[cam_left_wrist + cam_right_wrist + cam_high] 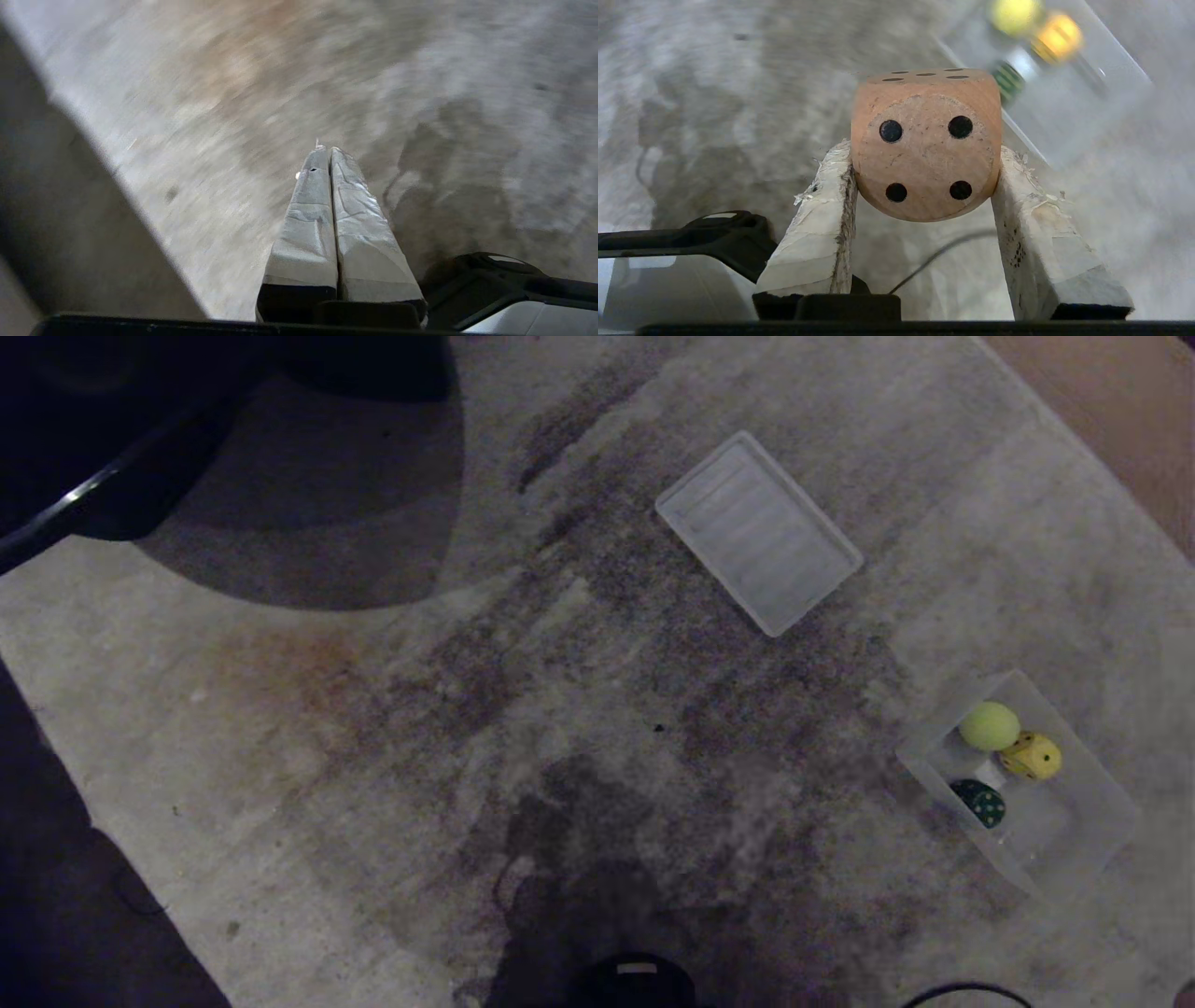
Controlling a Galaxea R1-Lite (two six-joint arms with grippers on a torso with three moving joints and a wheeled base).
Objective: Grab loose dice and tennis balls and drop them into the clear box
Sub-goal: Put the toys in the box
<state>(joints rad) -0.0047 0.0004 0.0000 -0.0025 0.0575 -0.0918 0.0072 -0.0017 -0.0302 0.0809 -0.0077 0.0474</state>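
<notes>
1 tan die (pixel 927 144) sits clamped in the right tool (pixel 924 154); left tool (pixel 327 154) pressed closed, empty

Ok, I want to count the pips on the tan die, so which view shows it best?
The right wrist view: the tan die fills it, clamped between the right hand's fingers, its four-pip face toward the camera. The head view and the left wrist view show nothing of it.
</notes>
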